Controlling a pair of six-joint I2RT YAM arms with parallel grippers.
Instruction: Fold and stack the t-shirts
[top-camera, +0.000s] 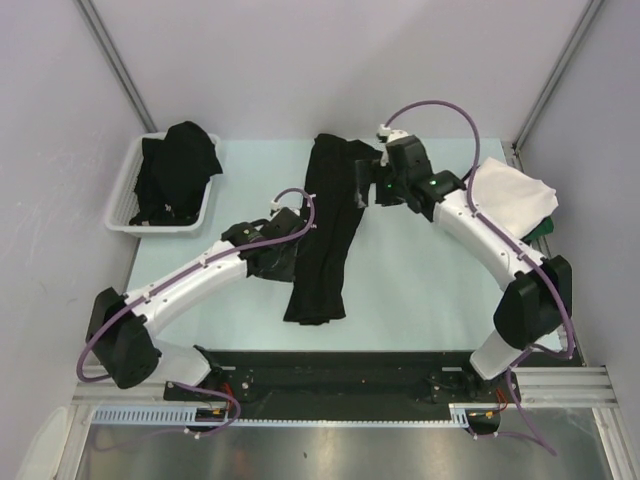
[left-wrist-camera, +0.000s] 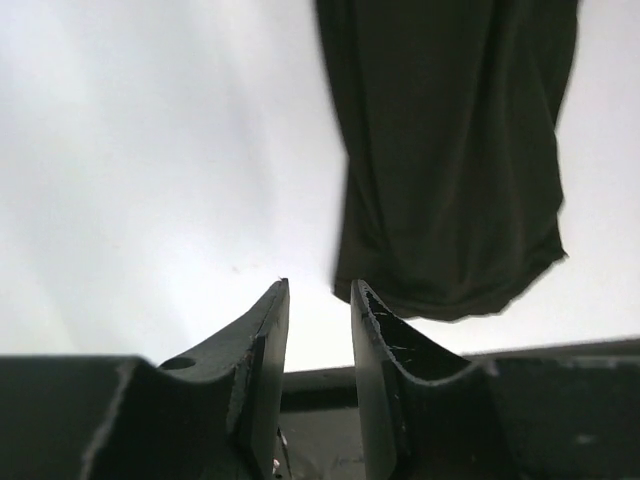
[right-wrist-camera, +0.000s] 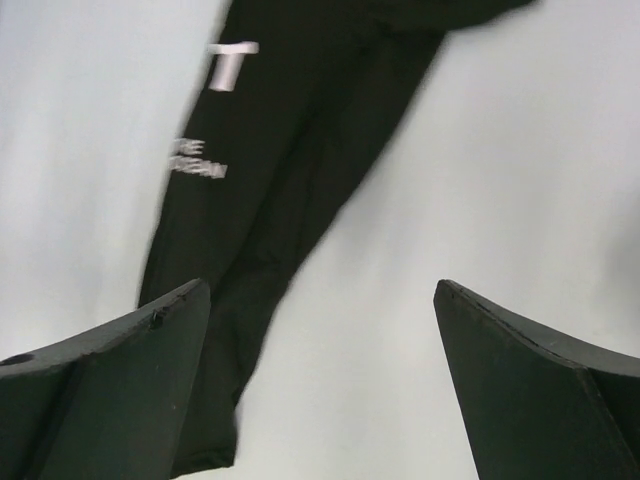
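**Long black shirt mid-worktop, both hands empty beside it**

A black t-shirt with white lettering (top-camera: 325, 240) lay folded into a long narrow strip down the middle of the worktop (top-camera: 420, 290), its lower hem toward the arm bases. The left hand (left-wrist-camera: 318, 295) sat just off the strip's left edge with its fingers a little apart and nothing between them. The right hand (right-wrist-camera: 320, 290) hung over the strip's far right corner, fingers spread wide and empty. Bare worktop stretched to the right of the strip. More black t-shirts (top-camera: 178, 165) were heaped in the white basket (top-camera: 125, 190) at the far left corner. A white t-shirt (top-camera: 510, 195) lay on a dark green t-shirt (top-camera: 545, 230) at the right edge.
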